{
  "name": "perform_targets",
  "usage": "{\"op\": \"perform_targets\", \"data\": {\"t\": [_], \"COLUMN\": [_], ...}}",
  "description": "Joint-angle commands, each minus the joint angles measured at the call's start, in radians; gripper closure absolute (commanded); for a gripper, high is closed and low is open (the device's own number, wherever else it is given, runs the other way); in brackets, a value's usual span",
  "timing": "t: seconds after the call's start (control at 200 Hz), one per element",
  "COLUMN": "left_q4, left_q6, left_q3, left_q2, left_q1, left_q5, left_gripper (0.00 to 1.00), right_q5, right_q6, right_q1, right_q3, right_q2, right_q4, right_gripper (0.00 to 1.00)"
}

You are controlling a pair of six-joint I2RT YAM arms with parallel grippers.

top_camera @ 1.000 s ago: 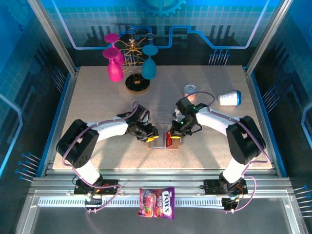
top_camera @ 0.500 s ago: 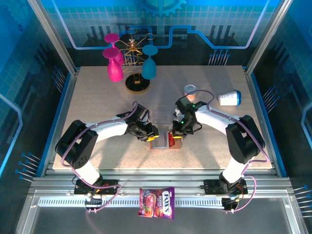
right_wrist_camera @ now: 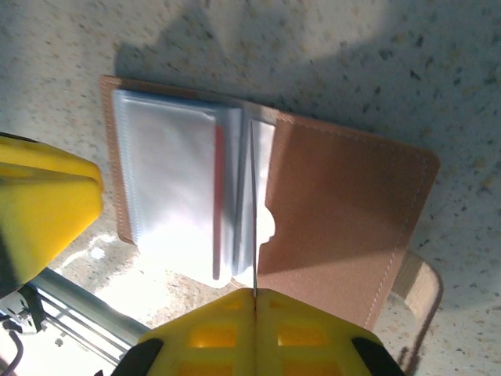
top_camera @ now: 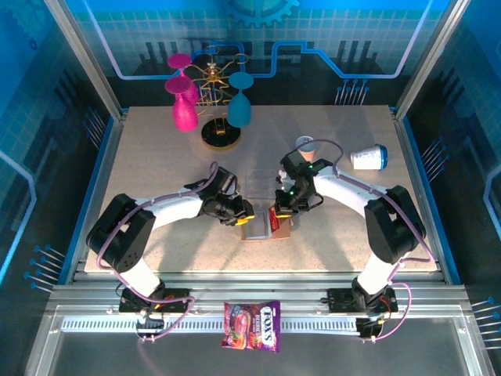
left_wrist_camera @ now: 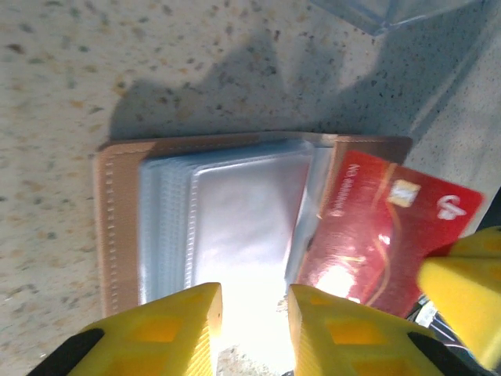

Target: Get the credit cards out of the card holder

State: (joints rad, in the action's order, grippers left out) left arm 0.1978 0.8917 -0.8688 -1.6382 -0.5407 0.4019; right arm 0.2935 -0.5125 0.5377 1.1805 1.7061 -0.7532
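Your right hand clamps a red credit card by its edge to slide it from the open card holder, which lies flat on the surface between both arms; your left hand, fingers parted, hovers by it.

left arm: bent at the elbow, forearm low and angled in toward the right pincer
left pincer: pointed down; jaws parted by a narrow gap; nothing between them
left fingertips: yellow; side by side
right arm: bent at the elbow, forearm slanting in toward the left pincer
right pincer: tipped down, just beside the left pincer; jaws pressed together on a credit card
right fingertips: yellow; meeting on the card's thin edge
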Motion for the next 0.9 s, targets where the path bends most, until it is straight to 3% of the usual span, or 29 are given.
{"op": "perform_targets", "data": {"t": [0.0, 0.21, 0.745, 0.896], "left_q4": [0.015, 0.025, 0.045, 0.055], "left_q6": [0.009, -0.001, -0.027, -0.034], "left_q3": [0.025, 0.057, 0.084, 0.098], "left_q2": [0.054, 0.1, 0.159, 0.181], "left_q1": [0.025, 0.062, 0.134, 0.143], "left_q5": [-0.02, -0.034, -0.026, -0.03], "left_gripper": [0.71, 0.71, 0.7, 0.7], "right_q5": [-0.027, -0.037, -0.144, -0.198], "right_q6": [0.071, 0.254, 1.024, 1.168], "right_q1": [0.01, 0.01, 0.031, 0.032], "right_q3": [0.055, 0.122, 0.373, 0.482], "right_q2": [-0.03, -0.031, 0.061, 0.125], "right_q4": [-0.071, -0.112, -0.301, -0.356], "right_gripper": [1.0, 1.0, 1.0, 1.0]}}
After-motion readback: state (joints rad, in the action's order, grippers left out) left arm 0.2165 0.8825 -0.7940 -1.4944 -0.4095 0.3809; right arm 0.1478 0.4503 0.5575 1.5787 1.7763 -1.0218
